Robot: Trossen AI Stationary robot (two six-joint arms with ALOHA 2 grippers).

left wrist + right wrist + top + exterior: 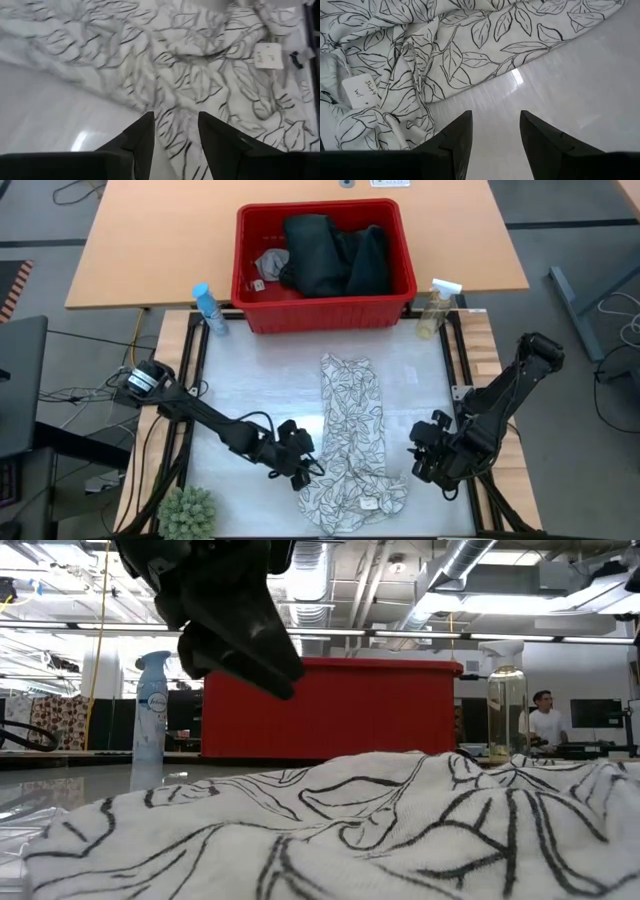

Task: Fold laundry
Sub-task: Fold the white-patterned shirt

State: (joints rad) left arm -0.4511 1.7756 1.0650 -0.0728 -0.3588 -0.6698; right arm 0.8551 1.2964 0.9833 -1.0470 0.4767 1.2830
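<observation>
I saw the white cloth with grey leaf print (352,442) lying long and bunched up on the shiny table (250,385), between my two arms. My left gripper (301,465) was at the cloth's edge, its fingers (142,137) apart, with cloth showing in the gap but not pinched. My right gripper (424,454) hung over bare table just beside the cloth, fingers (540,135) apart and holding nothing. The dark jeans (330,255) and the small grey cloth (271,263) sat in the red basket (325,310).

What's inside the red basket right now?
The red basket holds dark garments bunched across the middle and right, and a small grey cloth at the left. Anything beneath them is covered.
</observation>
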